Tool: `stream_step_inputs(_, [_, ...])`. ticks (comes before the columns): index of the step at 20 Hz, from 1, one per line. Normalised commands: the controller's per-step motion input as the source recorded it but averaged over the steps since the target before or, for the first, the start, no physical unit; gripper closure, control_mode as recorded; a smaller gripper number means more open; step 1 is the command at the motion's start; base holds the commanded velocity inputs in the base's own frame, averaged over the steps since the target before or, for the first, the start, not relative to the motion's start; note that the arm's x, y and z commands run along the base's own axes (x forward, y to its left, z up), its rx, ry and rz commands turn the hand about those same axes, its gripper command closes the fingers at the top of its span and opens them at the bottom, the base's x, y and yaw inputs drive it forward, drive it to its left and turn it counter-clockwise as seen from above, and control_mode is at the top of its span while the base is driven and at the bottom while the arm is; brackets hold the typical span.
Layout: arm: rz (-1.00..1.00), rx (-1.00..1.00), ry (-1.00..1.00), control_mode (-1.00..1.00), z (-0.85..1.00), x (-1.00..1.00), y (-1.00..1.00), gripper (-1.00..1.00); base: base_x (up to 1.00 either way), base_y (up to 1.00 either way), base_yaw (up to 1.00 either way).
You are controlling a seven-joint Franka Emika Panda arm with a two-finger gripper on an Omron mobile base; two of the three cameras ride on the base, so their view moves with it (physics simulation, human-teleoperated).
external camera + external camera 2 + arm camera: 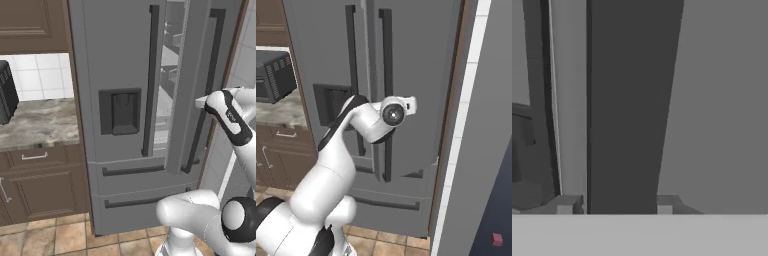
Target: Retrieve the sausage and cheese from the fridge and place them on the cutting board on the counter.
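I am looking at the fridge from just in front of it, and its right door is standing a little ajar, so a narrow gap is showing white shelves inside. I am not making out the sausage or the cheese on those shelves; the gap is too thin and too washed out to tell. The left door, with the dispenser recess, is sitting shut.

My arm is reaching up to the right door's handle. In the hand view the gripper is sitting with the handle running straight up between the two fingertips, one tip showing on each side of the bar. The tips are lying just beside the bar's edges, but I cannot tell whether they are pressing on it or standing slightly off it, so I am not calling it a grip or a release. From the right base view the wrist is covering the fingers, level with the middle of the handle.

Left of the fridge, the counter is carrying a dark appliance at its far end, above brown drawers with silver pulls. No cutting board is coming into sight on the part of the counter I am seeing.
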Motion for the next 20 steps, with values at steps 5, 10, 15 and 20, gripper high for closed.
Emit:
stream_step_inputs(5, [0.18,-0.08,0.0,-1.0,-0.2,-0.1,-0.05,-1.0,0.0,0.0,0.0])
stream_step_inputs(10, [0.11,-0.06,0.0,-1.0,-0.07,-0.83,-0.34,-1.0,0.0,0.0,0.0])
stream_step_inputs(15, [0.07,-0.11,-0.06,-1.0,0.07,-0.99,0.03,-1.0,0.0,0.0,0.0])
stream_step_inputs(20, [-0.15,-0.32,0.13,-1.0,0.07,-0.38,0.92,-1.0,0.0,0.0,0.0])
